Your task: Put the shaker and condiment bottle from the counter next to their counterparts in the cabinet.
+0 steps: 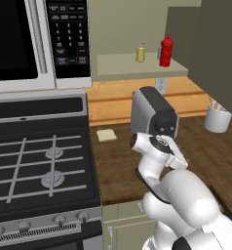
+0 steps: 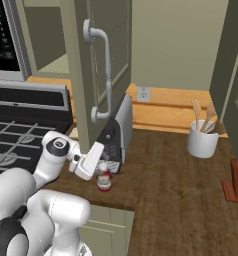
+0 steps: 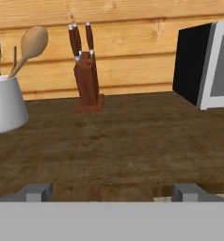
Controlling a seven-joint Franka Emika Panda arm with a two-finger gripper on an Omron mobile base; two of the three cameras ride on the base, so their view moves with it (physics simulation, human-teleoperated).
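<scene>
text: none legible | microwave keypad: marks too small to read

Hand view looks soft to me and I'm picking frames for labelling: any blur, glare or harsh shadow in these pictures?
Hand view: brown wooden knife block has crisp edges, no glare, the counter merely darkens toward the camera. Left base view: tall all-red squeeze bottle reads sharp under flat light. Right base view: short white-capped red bottle sits shaded beneath the hand.

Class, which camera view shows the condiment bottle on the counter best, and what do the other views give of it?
The right base view is best: the condiment bottle stands on the wooden counter directly below the hand, its white cap and red body visible. From the left base view the arm blocks that spot. The hand view looks across the counter past it.
</scene>
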